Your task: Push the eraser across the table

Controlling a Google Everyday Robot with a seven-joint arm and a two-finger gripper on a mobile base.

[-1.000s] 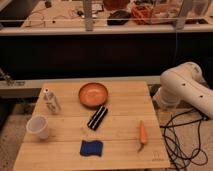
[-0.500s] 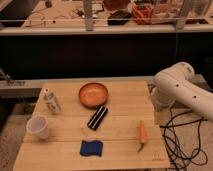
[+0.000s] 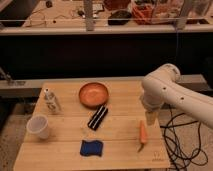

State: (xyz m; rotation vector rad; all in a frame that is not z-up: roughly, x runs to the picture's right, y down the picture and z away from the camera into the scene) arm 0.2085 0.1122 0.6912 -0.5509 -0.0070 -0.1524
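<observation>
Over the right side of the table (image 3: 55,155), my gripper (image 3: 150,119) hangs pointing down, jaws wide, nothing in them. A carrot (image 3: 143,135) lies just in front of it. Well apart from me, near the table's middle, the eraser (image 3: 98,117) lies aslant, just beside the bowl (image 3: 93,94). A blue pad (image 3: 92,148) lies toward the front edge; a cup (image 3: 39,127) and a bottle (image 3: 50,101) stand at the left.

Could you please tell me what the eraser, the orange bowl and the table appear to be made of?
Eraser: likely matte black rubber or foam, pale stripes. Bowl: probably smooth orange plastic. Table: light unpainted wood, visible planks. Gripper hangs over its right edge.
</observation>
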